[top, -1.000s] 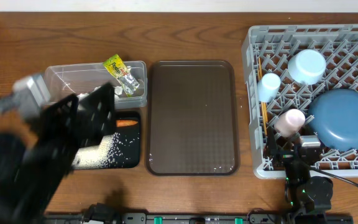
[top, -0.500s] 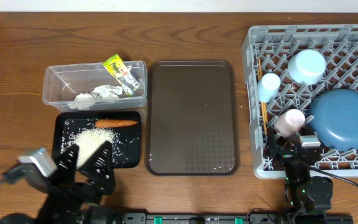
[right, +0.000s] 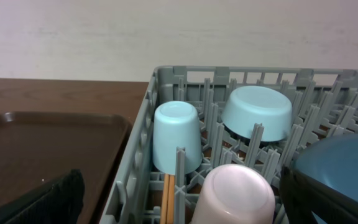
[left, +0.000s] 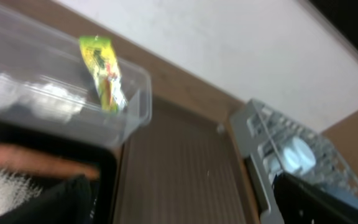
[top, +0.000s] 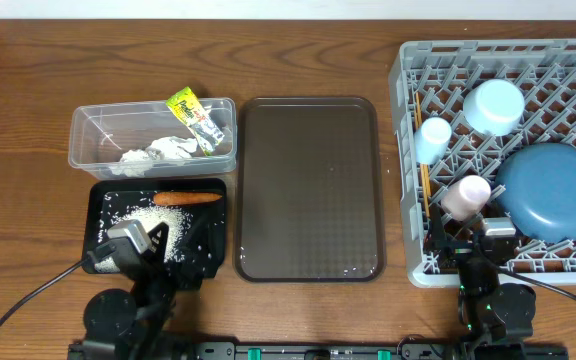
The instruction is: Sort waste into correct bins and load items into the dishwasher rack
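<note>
Dishwasher rack (top: 404, 120) stands right of the brown tray (top: 308, 190). Its far-right side is cut off by the overhead frame, as is the rim of the one blue plate (top: 553, 190) resting inside. Loaded with it are one light blue bowl (top: 494, 106), one light blue cup (top: 434, 138) and one pink cup (top: 466, 195), all base-up. The wooden chopsticks (top: 425, 185) show as a thin strip along the rack wall nearest the brown tray, mostly hidden by pegs and cups, so their number is unclear.

Left of the brown tray sit two bins. The clear tub (top: 118, 106), on the far side, holds one crumpled paper (top: 158, 151) and one snack wrapper (top: 196, 118) propped at the corner nearest the brown tray. The black tray (top: 96, 200), on the near side, holds one carrot (top: 188, 198) and scattered rice (top: 153, 220).

The left tool (left: 180, 193), fingers spread wide and empty, hangs over the black tray's near edge, covering some rice and part of the rim; its wrist view is blurred. The right tool (right: 182, 199), likewise spread and holding nothing, sits at the rack's near corner closest to the brown tray, masking pegs there.

A second earlier the left arm swept as a blur across both bins, hiding the paper. Half a second ago its fingers splayed lower on the worktop (top: 28, 90). The right arm and the rack's load are unchanged.
</note>
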